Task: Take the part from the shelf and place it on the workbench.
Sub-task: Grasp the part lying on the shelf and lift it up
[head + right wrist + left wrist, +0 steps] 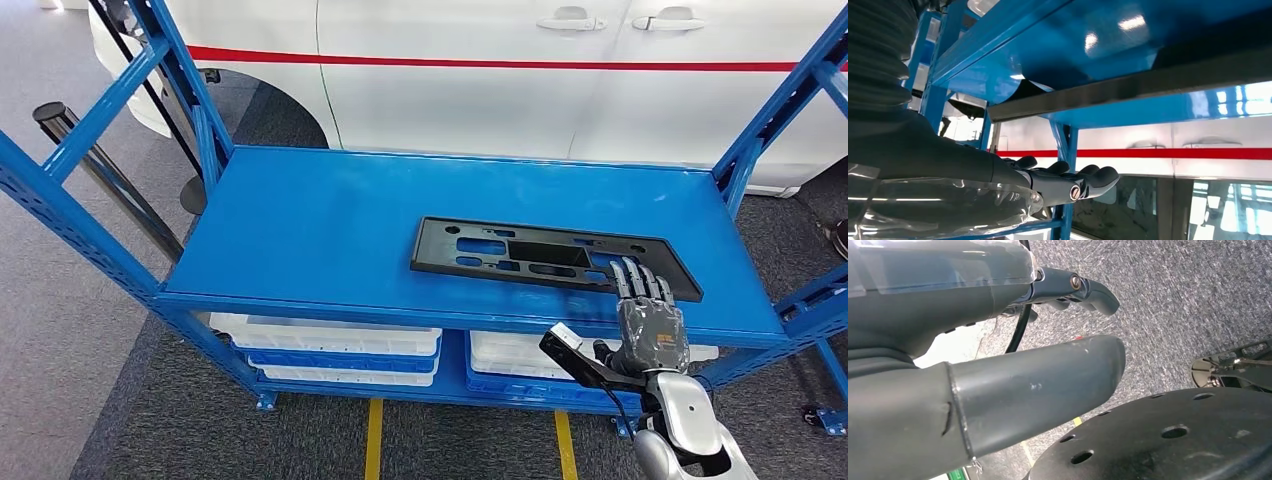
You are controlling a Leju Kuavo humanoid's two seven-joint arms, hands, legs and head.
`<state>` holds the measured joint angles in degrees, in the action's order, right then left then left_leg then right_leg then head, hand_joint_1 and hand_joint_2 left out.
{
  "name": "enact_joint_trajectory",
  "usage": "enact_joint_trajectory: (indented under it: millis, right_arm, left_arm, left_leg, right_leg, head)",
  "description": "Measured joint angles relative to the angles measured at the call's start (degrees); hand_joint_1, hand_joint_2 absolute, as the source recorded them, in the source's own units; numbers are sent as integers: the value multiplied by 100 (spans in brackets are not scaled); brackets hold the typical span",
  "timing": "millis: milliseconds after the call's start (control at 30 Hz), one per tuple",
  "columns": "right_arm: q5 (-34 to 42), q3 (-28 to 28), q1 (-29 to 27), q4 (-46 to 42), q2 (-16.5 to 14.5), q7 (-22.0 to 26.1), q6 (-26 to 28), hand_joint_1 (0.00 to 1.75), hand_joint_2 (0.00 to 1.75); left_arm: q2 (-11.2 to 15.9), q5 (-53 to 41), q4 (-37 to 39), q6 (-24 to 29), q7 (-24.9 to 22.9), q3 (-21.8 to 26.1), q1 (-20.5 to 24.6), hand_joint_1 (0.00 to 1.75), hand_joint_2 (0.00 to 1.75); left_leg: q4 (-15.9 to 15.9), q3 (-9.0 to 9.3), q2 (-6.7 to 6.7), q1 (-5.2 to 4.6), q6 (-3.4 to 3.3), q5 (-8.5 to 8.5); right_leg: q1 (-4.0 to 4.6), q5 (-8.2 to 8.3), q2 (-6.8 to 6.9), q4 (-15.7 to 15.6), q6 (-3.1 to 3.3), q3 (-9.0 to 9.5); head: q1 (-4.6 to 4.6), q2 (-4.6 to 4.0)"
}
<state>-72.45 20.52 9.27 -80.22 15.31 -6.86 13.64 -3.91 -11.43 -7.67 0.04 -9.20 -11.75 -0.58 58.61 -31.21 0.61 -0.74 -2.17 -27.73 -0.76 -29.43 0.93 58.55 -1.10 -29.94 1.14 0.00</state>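
Note:
The part is a flat black plastic panel with several cut-outs. It lies on the blue shelf board, right of the middle and near the front edge. My right hand reaches up from below the front edge, its fingers straight and lying over the panel's near right corner, gripping nothing. In the right wrist view the hand is stretched flat, a gap away from the panel's dark edge and the shelf board. My left hand hangs over the grey floor and holds nothing.
A white car with a red stripe stands just behind the shelf. Blue uprights frame it at the left and right. White and blue bins fill the lower level. A black pole leans at the left.

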Motion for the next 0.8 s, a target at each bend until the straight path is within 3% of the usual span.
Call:
enact_joint_trajectory:
  millis: [400, 800]
  right_arm:
    - [54, -148, -9, 87, -164, 84, 183, 0, 175]
    - [45, -104, 556, -44, -416, -120, -277, 0, 175]
  left_arm:
    - [1, 0, 0, 24, 3, -1, 0, 0, 0]
    - [31, -70, 0, -11, 17, -20, 9, 0, 0]
  left_leg:
    - [0, -3, 0, 0, 0, 0]
    - [0, -3, -1, 0, 1, 1]
  right_leg:
    - [0, 0, 0, 2, 0, 1]
    - [0, 1, -1, 3, 0, 0]
  head:
    - [0, 0]
    - [0, 0]
